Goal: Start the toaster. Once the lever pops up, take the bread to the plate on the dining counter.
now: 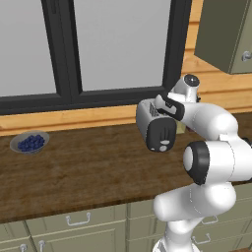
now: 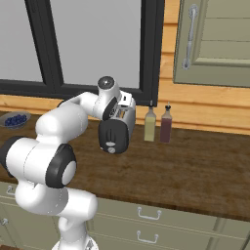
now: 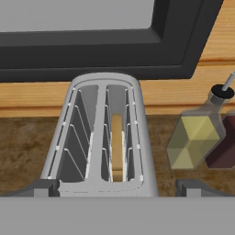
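Left to right: grey shallow bowl of blueberries (image 1: 30, 142) sits far left on the long dark brown wood-grain counter (image 1: 83, 172), well apart from the work.

Boxy silver-white toaster w/ rounded corners and dark grey end panel (image 1: 156, 129) stands mid-counter under the window. Its long axis runs front-to-back, control end toward the robot. In the hand view the 2 slots run away from the camera, wire guides inside, brushed-metal top.

Flat tan-brown bread slice (image 3: 117, 148) stands on edge in the right-hand slot, sunk below the rim.

2-finger gripper (image 3: 117, 188) hangs directly above the toaster's near end, looking down. Jaws spread wide, 1 dark tip either side of the body, nothing held. The lever itself can't be made out; it's likely on the dark end panel, just below and toward the robot from the tips, so the next move probably goes down over that end.

Right of toaster: 2 glass bottles, pale yellow oil (image 2: 150, 124) and dark red (image 2: 166, 124), just beside each other, near the toaster's side.
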Available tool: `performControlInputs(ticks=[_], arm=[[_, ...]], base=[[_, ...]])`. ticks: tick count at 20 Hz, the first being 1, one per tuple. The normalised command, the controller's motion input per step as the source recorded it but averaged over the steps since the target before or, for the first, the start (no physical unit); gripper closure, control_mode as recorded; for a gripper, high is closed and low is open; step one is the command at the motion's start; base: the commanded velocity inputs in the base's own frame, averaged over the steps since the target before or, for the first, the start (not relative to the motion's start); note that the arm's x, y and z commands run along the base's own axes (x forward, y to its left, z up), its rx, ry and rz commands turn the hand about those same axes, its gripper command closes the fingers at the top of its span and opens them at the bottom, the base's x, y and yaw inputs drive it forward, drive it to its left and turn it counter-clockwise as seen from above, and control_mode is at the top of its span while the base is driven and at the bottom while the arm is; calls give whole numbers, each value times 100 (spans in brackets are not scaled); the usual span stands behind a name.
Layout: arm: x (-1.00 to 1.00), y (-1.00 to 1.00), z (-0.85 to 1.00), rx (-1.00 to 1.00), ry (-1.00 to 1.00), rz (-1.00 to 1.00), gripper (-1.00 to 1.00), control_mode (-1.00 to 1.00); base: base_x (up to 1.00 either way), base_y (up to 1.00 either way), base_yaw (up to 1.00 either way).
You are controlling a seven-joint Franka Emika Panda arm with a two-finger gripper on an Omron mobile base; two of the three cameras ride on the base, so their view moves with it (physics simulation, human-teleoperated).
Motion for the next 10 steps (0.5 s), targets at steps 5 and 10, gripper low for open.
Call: performControlInputs(ticks=[5,10], arm=[[0,0,0,0,0,0,-100,-100],[0,0,0,0,0,0,-100,-100]], base=[[0,0,0],[0,0,0]])
